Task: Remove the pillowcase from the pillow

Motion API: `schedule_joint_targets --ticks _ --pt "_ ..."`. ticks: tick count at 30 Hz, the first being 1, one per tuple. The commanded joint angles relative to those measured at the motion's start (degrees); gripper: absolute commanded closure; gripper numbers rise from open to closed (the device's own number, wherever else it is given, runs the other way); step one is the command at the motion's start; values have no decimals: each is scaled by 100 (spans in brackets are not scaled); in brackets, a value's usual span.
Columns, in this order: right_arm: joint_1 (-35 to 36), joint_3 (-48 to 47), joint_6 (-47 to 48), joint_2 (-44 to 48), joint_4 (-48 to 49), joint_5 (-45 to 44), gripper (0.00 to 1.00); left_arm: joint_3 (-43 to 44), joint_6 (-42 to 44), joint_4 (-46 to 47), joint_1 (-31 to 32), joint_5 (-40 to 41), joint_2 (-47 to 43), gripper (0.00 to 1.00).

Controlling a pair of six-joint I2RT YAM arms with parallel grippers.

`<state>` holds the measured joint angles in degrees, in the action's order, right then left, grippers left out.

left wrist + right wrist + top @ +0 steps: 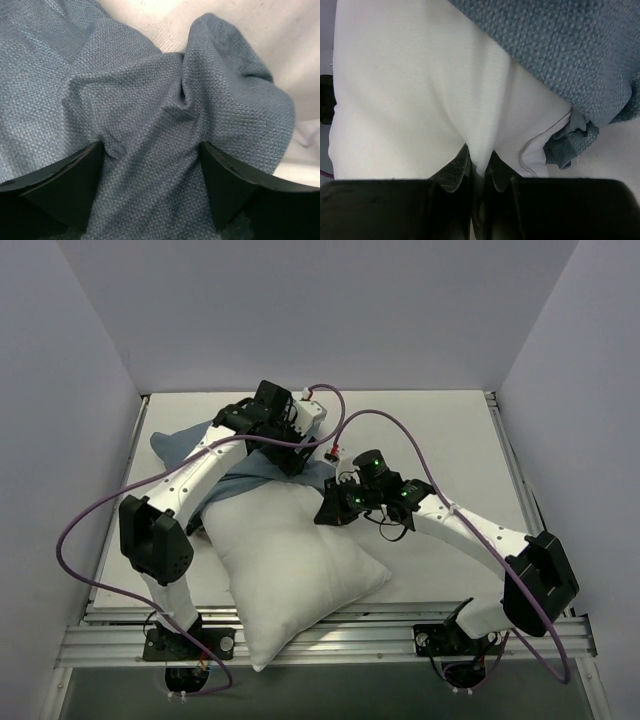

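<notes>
The white pillow (pixel 290 560) lies at the table's near middle, one corner hanging over the front edge. The blue-grey pillowcase (pixel 255 475) is bunched at its far end and trails to the left. My left gripper (pixel 290 458) is over that bunch. In the left wrist view its jaws stand wide apart, and the pillowcase (pixel 125 100) fills the gap at the left gripper (pixel 152 175). My right gripper (pixel 330 510) is at the pillow's far right edge. In the right wrist view the right gripper (pixel 479 162) is shut on a fold of the pillow (pixel 410 90), with the pillowcase (pixel 570 50) just beyond.
The white table (pixel 440 440) is walled at the back and on both sides. An aluminium rail (pixel 350 640) runs along the front. Purple cables (pixel 90 520) loop from both arms. A strip of pillow (pixel 305 135) shows at the right of the left wrist view.
</notes>
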<state>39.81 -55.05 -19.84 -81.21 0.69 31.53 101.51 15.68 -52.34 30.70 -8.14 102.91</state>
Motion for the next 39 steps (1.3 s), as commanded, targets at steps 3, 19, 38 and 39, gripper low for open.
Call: schedule_joint_targets --ticks 3,19,38,39 --pt "44 -603 445 448 -622 -454 100 307 -30 -66 -29 426 351 28" --pt "53 -1296 639 2126 -2300 -683 100 474 -935 1664 -1257 2773 124 98" --pt "0 -3091 709 2918 -4121 -2485 100 852 -1814 1771 -2947 3794 1134 98" --pt "9 -3030 709 2909 -4112 -2467 100 922 -1971 1597 -2964 3681 1221 98"
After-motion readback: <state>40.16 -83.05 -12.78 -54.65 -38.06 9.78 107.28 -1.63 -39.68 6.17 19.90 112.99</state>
